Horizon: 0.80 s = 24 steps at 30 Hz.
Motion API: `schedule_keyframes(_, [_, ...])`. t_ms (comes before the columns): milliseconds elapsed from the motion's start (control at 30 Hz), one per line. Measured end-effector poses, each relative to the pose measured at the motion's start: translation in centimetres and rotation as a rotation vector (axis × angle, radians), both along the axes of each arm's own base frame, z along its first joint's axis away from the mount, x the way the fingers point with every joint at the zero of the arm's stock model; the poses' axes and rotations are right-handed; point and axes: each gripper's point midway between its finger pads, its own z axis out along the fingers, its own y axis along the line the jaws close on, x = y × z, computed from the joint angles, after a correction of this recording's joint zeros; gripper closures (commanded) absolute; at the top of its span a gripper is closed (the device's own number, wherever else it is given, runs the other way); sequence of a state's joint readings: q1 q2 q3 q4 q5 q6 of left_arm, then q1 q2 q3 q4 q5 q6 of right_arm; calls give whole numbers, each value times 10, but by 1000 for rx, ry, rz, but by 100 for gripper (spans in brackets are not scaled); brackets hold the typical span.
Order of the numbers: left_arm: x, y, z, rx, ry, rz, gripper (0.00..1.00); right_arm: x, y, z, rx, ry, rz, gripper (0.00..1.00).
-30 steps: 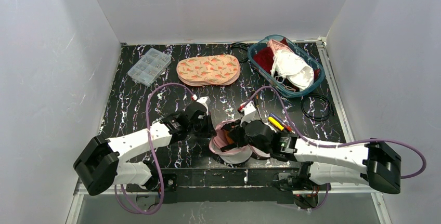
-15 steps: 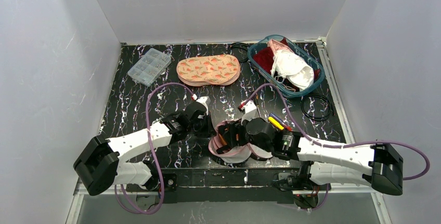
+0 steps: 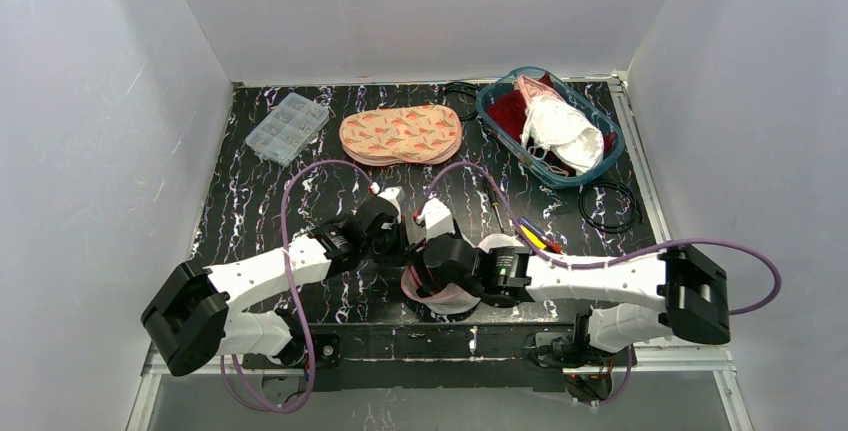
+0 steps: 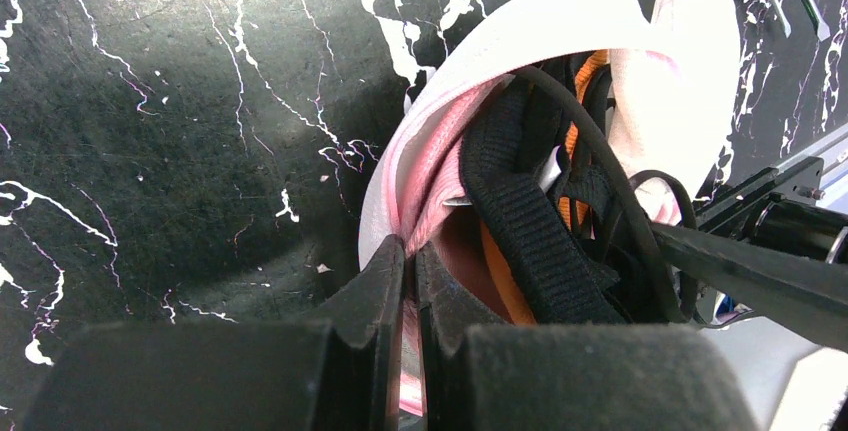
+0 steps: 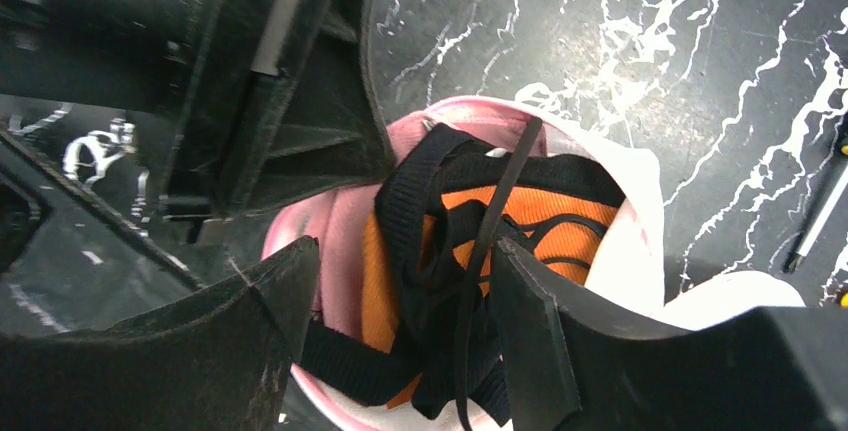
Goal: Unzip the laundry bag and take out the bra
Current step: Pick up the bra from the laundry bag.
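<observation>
The bag [image 3: 455,303] lies on the counter [image 3: 300,191] with its mouth gaping wide. From that I judge the unzipping done, or done far enough. The zip itself is too tangled in cloth for me to say how far it has run.

The bra [image 5: 540,211], orange with black straps, is inside the bag and fills most of the opening. A few straps loop up across the mouth, but none of it has cleared the rim. So the removal, the second half of the task, is not yet done.

The left hand [image 4: 410,248] is at the bag's left rim. Its fingers are pressed together on the pink edge of the bag, pinching it as an anchor.

The right hand [image 5: 405,263] is over the bag's mouth with its fingers spread. One finger is to each side of the bunched straps and cup, and it holds nothing.

What seems to be left is to close that spread hand on the bra and draw it up and out of the bag. The other hand would hold the rim down meanwhile. The straps look knotted among themselves and may catch on the bag's edge.

Screwdrivers [image 3: 533,238] lie just to the right of the bag, outside it.
</observation>
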State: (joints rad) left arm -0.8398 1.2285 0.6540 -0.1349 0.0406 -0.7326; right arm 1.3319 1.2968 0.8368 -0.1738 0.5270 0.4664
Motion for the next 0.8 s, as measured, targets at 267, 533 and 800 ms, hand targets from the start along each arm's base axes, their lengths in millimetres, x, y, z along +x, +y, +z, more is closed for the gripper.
schedule_keyframes(267, [0,1,1,-1,-1,0,100,8,-12,-29,-142,-30,-46,34])
schedule_keyframes(533, [0,0,6,-13,-11,0,100,13,-13,-36,-166,-52,-72,82])
schedule_keyframes(800, [0,1,10,-19,-24,4,100,9,-17,-13,-86,-66,-42,99])
